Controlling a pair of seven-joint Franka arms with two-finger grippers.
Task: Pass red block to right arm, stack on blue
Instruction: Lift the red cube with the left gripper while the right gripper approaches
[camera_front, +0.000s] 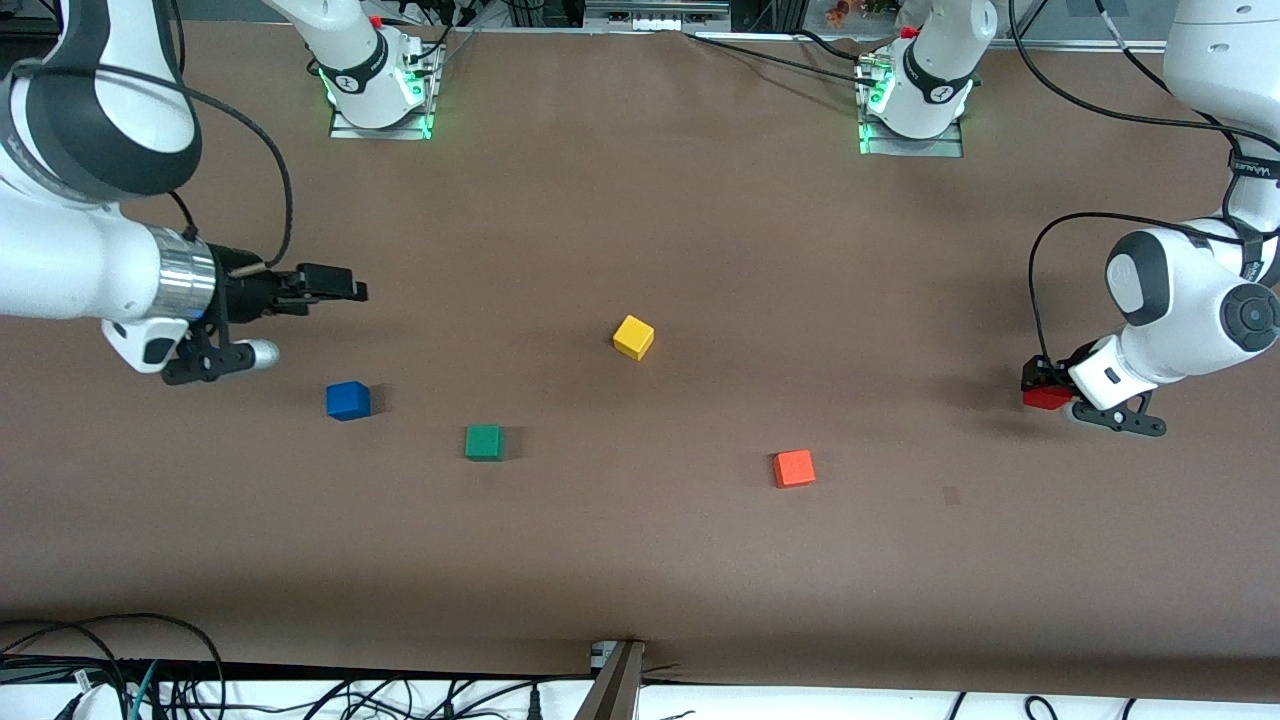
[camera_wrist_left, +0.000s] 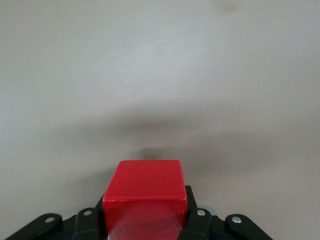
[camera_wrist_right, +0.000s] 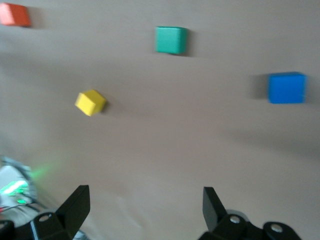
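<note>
The deep-red block (camera_front: 1046, 397) is above the left arm's end of the table, with my left gripper (camera_front: 1040, 385) shut on it. The left wrist view shows the red block (camera_wrist_left: 145, 192) clamped between black fingers (camera_wrist_left: 199, 222); it is held up off the table. The blue cube (camera_front: 347, 400) lies on the table toward the right arm's end, and also shows in the right wrist view (camera_wrist_right: 286, 88). My right gripper (camera_front: 335, 285) hangs open and empty above the table, a little up from the blue cube, its fingertips (camera_wrist_right: 76, 202) wide apart.
A green cube (camera_front: 484, 441) lies beside the blue one, nearer the middle. A yellow cube (camera_front: 633, 336) sits mid-table, turned at an angle. An orange-red cube (camera_front: 794, 468) lies nearer the front camera. The two arm bases (camera_front: 380, 80) stand along the table's edge.
</note>
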